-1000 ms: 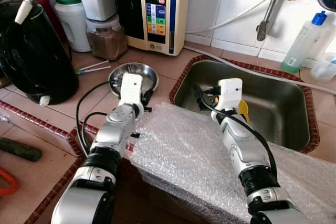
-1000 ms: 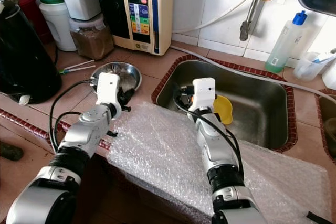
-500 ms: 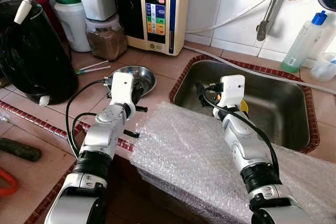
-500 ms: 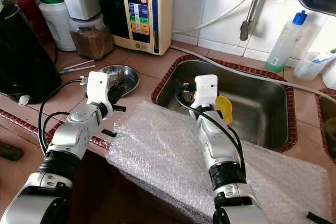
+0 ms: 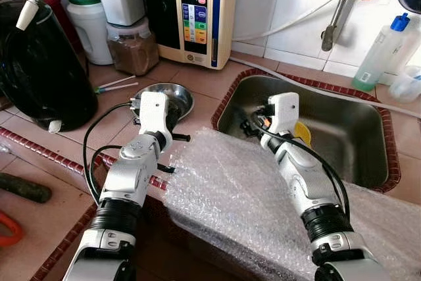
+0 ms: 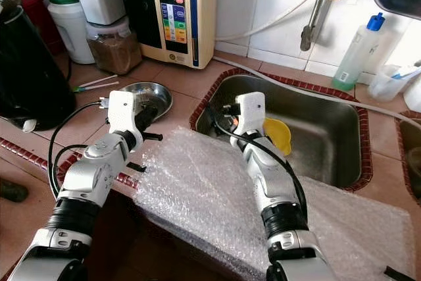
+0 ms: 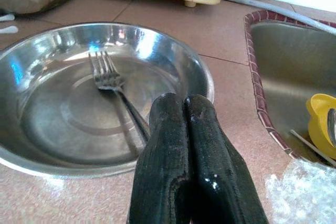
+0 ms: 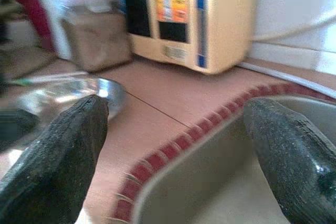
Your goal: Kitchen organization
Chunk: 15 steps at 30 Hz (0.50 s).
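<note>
**Fork just ahead of the pressed-shut left fingers**

The left gripper has its two black fingers pressed together, holding nothing. Directly ahead of the tips sits the steel dish with a fork in it — tines pointing away, handle running back toward the jaws, near their closing line. Likely the fingers must part first. Further right, the right gripper is spread wide and empty above the sink rim; a yellow cup lies beyond it. The left arm is clearly nearer the fork.
</note>
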Available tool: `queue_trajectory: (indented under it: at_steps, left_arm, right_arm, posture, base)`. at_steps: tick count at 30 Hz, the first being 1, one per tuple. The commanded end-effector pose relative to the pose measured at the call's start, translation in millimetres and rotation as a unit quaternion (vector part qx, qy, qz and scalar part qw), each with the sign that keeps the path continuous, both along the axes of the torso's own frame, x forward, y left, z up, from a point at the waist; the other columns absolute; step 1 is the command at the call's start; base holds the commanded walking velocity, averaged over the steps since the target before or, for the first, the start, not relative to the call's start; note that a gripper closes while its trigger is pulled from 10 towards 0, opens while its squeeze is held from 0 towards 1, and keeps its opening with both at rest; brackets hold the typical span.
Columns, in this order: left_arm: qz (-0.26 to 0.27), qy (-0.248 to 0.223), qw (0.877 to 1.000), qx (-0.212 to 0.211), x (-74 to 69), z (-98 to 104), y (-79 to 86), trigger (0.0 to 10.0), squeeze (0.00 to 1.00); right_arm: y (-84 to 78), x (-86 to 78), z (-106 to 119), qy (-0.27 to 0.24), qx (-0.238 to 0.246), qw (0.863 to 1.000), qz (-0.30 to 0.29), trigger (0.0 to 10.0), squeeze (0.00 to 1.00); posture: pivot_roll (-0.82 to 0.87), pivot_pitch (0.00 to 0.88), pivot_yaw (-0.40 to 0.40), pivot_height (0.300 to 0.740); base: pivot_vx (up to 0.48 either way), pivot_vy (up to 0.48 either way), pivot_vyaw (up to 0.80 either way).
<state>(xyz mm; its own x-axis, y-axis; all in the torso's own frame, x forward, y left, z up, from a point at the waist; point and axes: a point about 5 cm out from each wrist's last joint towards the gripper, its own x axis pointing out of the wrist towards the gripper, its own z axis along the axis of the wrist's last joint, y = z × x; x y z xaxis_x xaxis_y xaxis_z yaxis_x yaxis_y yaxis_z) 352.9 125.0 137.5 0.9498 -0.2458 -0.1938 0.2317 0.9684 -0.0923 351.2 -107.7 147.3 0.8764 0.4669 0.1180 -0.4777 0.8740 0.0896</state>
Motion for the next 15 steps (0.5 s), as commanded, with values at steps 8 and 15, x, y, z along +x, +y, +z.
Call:
queue_trajectory:
  at_steps: [8,15]
  left_arm:
    - [-0.002,-0.001,1.000,-0.004,-2.2,0.6,2.0,0.0,0.00]
    - [0.000,-0.018,1.000,-0.003,-0.9,7.4,1.1,0.0,0.00]
  right_arm:
    - [12.3,-12.5,2.6,-0.004,0.010,0.996,0.091,10.0,0.87]
    - [10.5,-11.1,3.6,-0.001,0.012,0.996,0.086,10.0,0.85]
  posture:
    - [0.03,0.000,0.024,0.740]
    - [0.03,0.000,0.024,0.740]
  base:
    - [0.000,0.000,0.00]
    - [0.000,0.000,0.00]
